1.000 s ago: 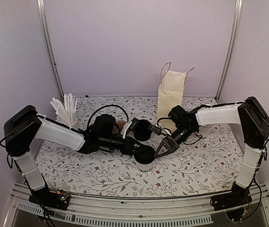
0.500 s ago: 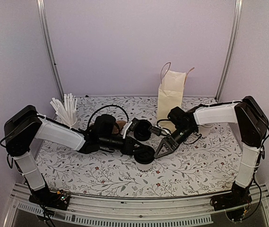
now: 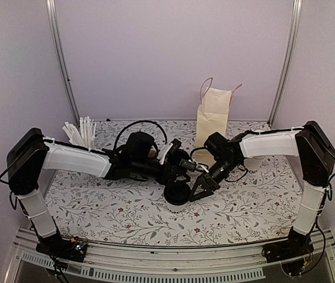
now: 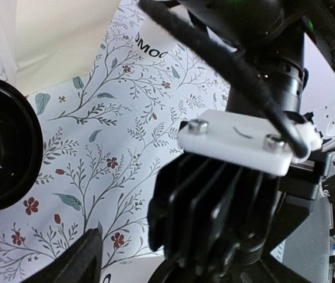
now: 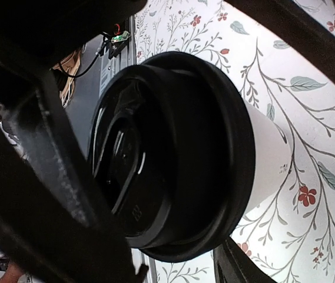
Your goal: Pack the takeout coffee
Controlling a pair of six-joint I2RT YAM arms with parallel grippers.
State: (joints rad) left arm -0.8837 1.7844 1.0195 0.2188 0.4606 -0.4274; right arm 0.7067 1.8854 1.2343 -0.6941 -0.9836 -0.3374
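black-lidded takeout coffee (image 3: 178, 196) let go, left claw (image 3: 192, 167) drawn back, open, how wide untellable, right claw (image 3: 195, 191) spread around lid (image 5: 167, 153)

White cup (image 3: 179, 206), black lid (image 3: 177, 193), floral tablecloth (image 3: 126, 218), cream bag (image 3: 211, 121).

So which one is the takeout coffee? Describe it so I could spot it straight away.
Start at the tan paper bag standing at the back of the flower-patterned table. Come forward and slightly left toward the middle, to a small white paper cup, the takeout coffee. Its black plastic lid marks it out; the white stir sticks at the back left have none.
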